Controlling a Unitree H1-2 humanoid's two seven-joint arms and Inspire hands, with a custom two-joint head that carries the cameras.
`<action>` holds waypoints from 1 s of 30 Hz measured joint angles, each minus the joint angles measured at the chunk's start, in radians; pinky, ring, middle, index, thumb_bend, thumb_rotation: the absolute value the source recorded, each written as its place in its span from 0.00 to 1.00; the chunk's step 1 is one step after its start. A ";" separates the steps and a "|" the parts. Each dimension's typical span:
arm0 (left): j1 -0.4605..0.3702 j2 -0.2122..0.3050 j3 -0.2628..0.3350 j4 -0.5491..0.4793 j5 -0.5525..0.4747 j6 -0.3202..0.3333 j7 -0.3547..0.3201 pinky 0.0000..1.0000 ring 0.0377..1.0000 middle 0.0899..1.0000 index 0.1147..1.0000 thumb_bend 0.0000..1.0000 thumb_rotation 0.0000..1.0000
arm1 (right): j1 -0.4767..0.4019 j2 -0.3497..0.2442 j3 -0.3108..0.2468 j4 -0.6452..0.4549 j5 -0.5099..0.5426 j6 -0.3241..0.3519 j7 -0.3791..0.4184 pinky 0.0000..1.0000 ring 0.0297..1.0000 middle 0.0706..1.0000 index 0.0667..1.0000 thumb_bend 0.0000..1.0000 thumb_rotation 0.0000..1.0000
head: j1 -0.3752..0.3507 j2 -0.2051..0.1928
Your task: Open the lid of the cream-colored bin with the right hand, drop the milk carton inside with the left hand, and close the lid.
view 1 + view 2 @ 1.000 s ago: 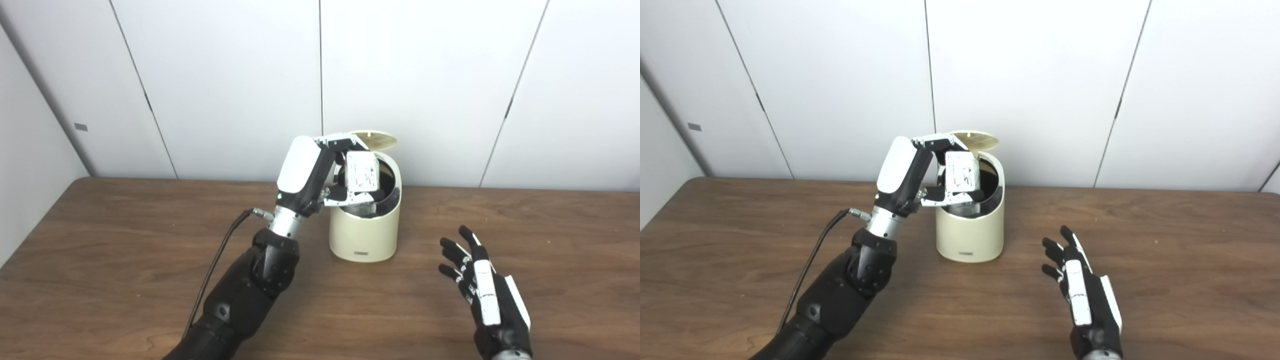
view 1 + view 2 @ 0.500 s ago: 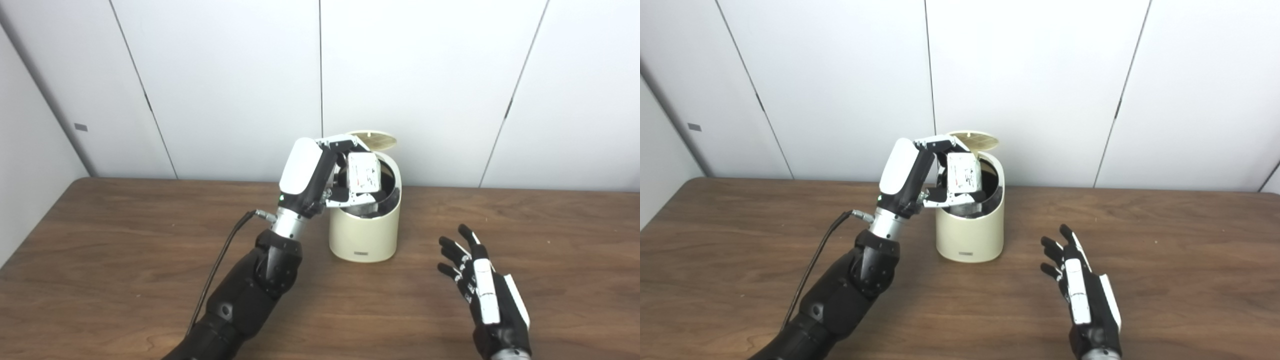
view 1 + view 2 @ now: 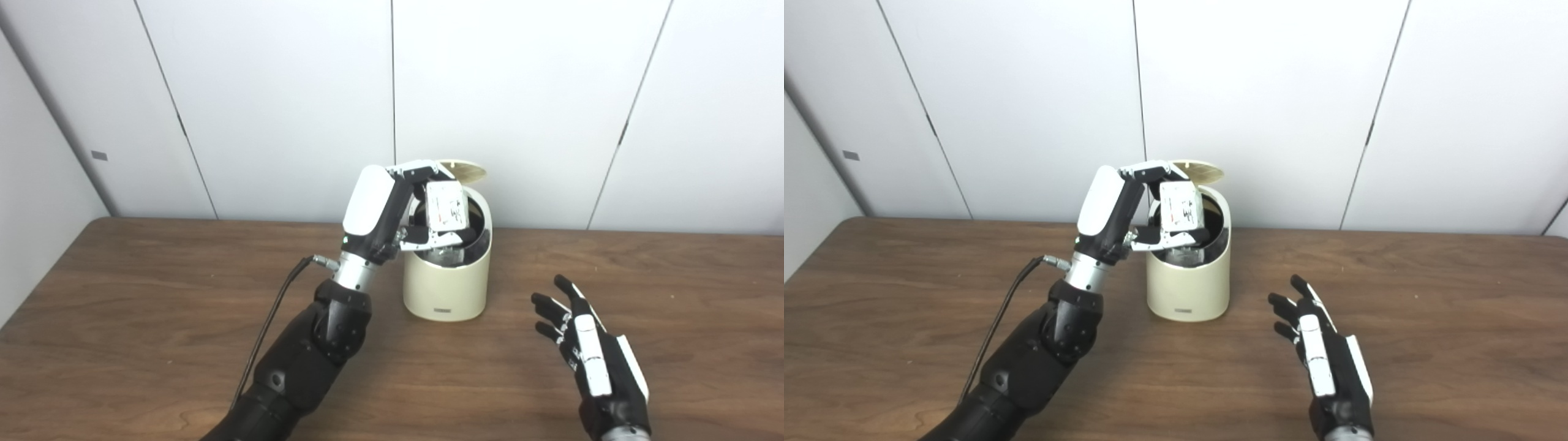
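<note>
Milk carton sits pinched in the left hand, fingers over its top and thumb under it, right above the open mouth of the cream-colored bin. Nearer, the right hand hovers over the table, fingers spread, holding nothing. Behind the carton, the lid stands raised.

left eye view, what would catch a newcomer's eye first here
The left hand, raised over the open cream bin at the table's back middle, grips a white milk carton above the opening. The lid stands tipped up behind it. The right hand hovers open, low over the table at front right.
</note>
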 measured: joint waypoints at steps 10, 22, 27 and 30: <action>0.001 -0.001 0.009 0.000 -0.012 0.000 -0.036 0.40 0.44 0.51 0.48 1.00 0.06 | -0.010 -0.002 0.001 -0.006 0.000 0.028 0.000 0.83 0.84 0.76 0.89 0.41 0.94 | 0.000 0.006; 0.007 -0.007 0.034 -0.010 -0.020 0.000 -0.062 0.40 0.43 0.51 0.49 1.00 0.04 | -0.010 -0.004 0.001 -0.006 0.001 0.028 0.002 0.84 0.83 0.74 0.89 0.44 0.97 | 0.000 0.006; 0.008 -0.010 0.045 -0.010 -0.006 0.000 -0.075 0.41 0.45 0.52 0.49 1.00 0.06 | -0.010 -0.007 0.003 -0.006 0.002 0.028 0.006 0.84 0.82 0.74 0.90 0.42 0.96 | -0.002 0.009; 0.008 -0.013 0.054 -0.011 0.011 0.008 -0.088 0.42 0.46 0.53 0.51 1.00 0.10 | -0.010 -0.009 0.008 -0.008 0.000 0.030 0.009 0.85 0.82 0.74 0.90 0.42 0.96 | -0.002 0.012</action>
